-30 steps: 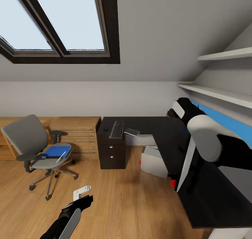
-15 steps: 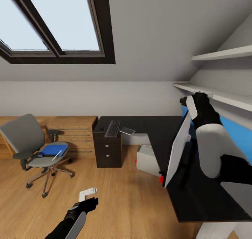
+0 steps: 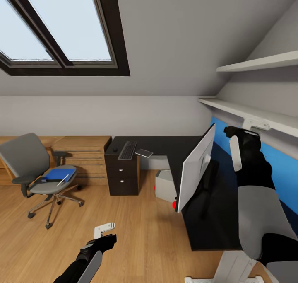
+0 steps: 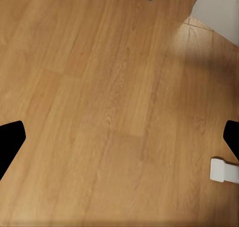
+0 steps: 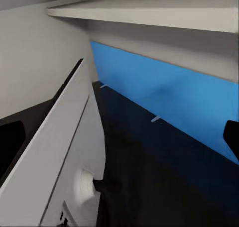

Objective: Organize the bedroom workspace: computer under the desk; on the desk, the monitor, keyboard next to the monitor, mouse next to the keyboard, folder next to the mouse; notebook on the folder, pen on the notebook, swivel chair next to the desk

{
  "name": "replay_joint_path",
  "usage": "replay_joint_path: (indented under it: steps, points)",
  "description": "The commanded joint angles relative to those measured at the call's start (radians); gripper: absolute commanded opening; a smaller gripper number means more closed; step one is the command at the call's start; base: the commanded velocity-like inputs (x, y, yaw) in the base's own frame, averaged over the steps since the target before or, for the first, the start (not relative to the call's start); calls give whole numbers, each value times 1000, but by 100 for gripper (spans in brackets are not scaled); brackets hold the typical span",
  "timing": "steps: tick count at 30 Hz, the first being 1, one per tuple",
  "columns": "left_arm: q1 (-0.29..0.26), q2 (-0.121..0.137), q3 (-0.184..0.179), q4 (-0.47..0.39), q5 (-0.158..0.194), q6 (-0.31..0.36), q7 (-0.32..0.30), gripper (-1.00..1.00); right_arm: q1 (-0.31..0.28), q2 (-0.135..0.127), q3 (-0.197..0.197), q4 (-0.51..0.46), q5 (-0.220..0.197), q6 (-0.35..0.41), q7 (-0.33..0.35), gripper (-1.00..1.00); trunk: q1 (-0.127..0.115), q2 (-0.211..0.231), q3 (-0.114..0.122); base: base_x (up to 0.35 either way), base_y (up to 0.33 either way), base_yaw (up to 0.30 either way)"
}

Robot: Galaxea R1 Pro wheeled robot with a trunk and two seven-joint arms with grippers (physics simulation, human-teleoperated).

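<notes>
Standing on the black tabletop point(image 3: 215, 216) is the monitor point(image 3: 194, 169), its white back turned toward the blue rear panel and its stand planted on the dark surface, so that part of the job looks settled. Beyond the monitor, at the far end of the tabletop, lie the keyboard point(image 3: 127, 150) and a small grey pad beside it, with what looks like the mouse point(image 3: 115, 150) just on the keyboard's other side. Under the tabletop, below the monitor, sits the grey computer point(image 3: 165, 186) with its red light. Well away from the monitor across the wooden floor is the swivel chair point(image 3: 39, 173), the blue folder point(image 3: 58, 174) on its seat and the white pen point(image 3: 63, 180) lying on the folder.

The right gripper point(image 3: 244, 127) is raised behind the monitor, near the shelf, holding nothing that I can see; from its own camera the jaws stand wide apart. The left gripper point(image 3: 103, 230) hangs low over bare floor, jaws also wide and empty.

My guess is the monitor step is done, and next comes bringing the keyboard and mouse alongside the monitor, which calls for rolling toward that far end first.
</notes>
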Motion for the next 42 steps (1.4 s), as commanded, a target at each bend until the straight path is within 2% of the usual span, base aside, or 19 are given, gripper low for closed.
replay_joint_path:
  steps: [1, 3, 5, 8, 9, 13, 14, 15, 16, 19, 20, 23, 29, 33, 34, 37, 39, 40, 42]
  points:
    - [-1, 2, -3, -2, 9, 2, 10, 100, 47, -3, -7, -35, -8, 0, -6, 100, 0, -1, -1, -37, -62, 0]
    - [-1, 1, -3, -2, 9, 2, 9, 100, 97, -5, -15, -61, -8, -2, -4, 100, 0, -1, -1, -26, -45, 0]
    - [-1, 2, -2, -5, 7, -11, 8, 100, 272, -3, -26, -111, -10, -34, 1, 100, 0, -1, -1, -8, -14, 0]
    - [-1, 2, -3, -3, 8, -29, 7, 100, 360, -2, -29, -105, -12, -105, 3, 100, 0, -1, -1, -3, -5, 0]
    - [-1, 2, -4, 4, 9, -34, 6, 100, 405, -1, -29, -83, -14, -160, 3, 100, 0, -1, -1, -1, -2, 0]
    - [-1, 1, -10, 38, 10, -41, 5, 100, 482, 0, -29, -23, -14, -274, 4, 100, 0, -1, -1, -1, -1, 0]
    - [-1, 1, -23, 84, 10, -47, 6, 100, 541, 2, -28, 65, -13, -388, 6, 100, 0, -1, -1, 0, 0, 0]
    - [-1, 1, -25, 97, 10, -49, 6, 100, 553, 3, -28, 93, -13, -419, 7, 100, 0, -1, -1, 0, 0, 0]
    - [-1, 1, -28, 123, 10, -54, 5, 100, 572, 4, -27, 151, -11, -485, 10, 100, 0, -1, -1, 0, 0, 0]
    - [-1, 1, -34, 178, 9, -77, 4, 100, 593, 4, -26, 273, -5, -630, 26, 100, 0, -1, -1, 0, 0, 0]
    - [-2, 0, -49, 236, 10, -129, 2, 100, 601, 2, -25, 358, 16, -752, 45, 100, 0, -1, -1, 0, 0, 0]
    - [-2, 0, -81, 313, 11, -207, 0, 100, 606, 0, -26, 399, 49, -817, 53, 100, 0, -1, -1, 0, 0, 0]
    - [-2, -1, -136, 432, 11, -346, -4, 100, 639, 1, -26, 450, 80, -858, 58, 100, 0, -1, -1, 0, 0, 0]
    - [-2, -1, -146, 477, 12, -375, -6, 100, 652, 5, -26, 480, 82, -864, 58, 100, 0, -1, -1, 0, 0, 0]
    - [-2, -1, -150, 523, 12, -386, -5, 100, 658, 5, -26, 497, 81, -872, 60, 100, 0, -1, -1, 0, 0, 0]
    - [-2, 0, -150, 545, 13, -389, -5, 100, 660, 6, -26, 518, 82, -886, 63, 100, 0, -1, -1, 0, 0, 0]
    - [-2, 0, -151, 574, 13, -394, -6, 100, 660, 6, -26, 560, 82, -924, 66, 100, 0, -1, -1, 0, 0, 0]
    - [-2, -3, -152, 617, 12, -438, -6, 100, 661, 18, -26, 627, 84, -1022, 69, 100, 0, -1, -1, 0, 0, 23]
    - [-2, -20, -152, 641, 12, -472, -5, 100, 661, 23, -26, 636, 85, -1031, 69, 100, 0, -1, -1, 0, -10, 130]
